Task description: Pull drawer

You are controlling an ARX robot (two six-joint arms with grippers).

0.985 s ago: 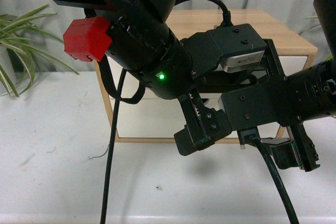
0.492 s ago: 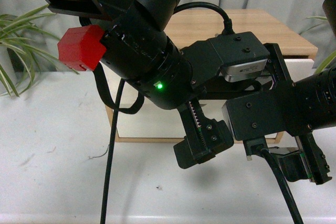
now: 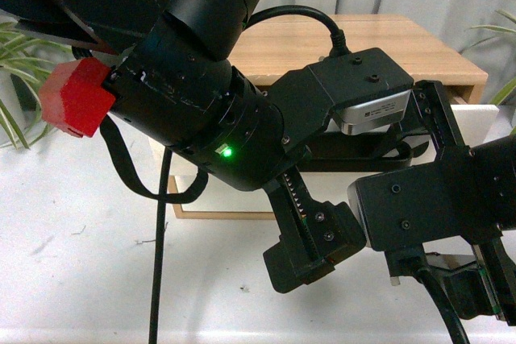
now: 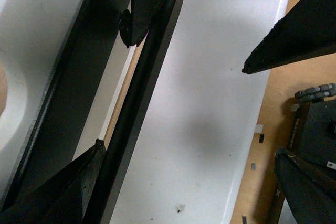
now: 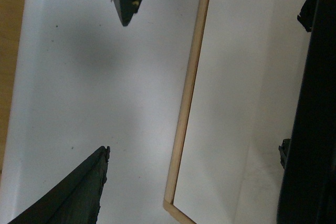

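left gripper (image 4: 113,87) has its fingers (image 4: 139,3) spread wide, not clamped on anything. the drawer (image 4: 205,103) is right there. its long black handle (image 4: 137,108) runs from one fingertip to the other, and both tips sit tight against the bar on the side nearer the round notch (image 4: 10,93) in the top edge. can't tell if they actually press on it. in the front view the drawer sticks out a bit from the wooden cabinet (image 3: 403,38). right gripper (image 5: 115,86) is spread too, holding nothing, with its fingers over a plain white panel (image 5: 105,93). a wood strip (image 5: 189,93) runs just beside them, and the handle is right at the gripper.
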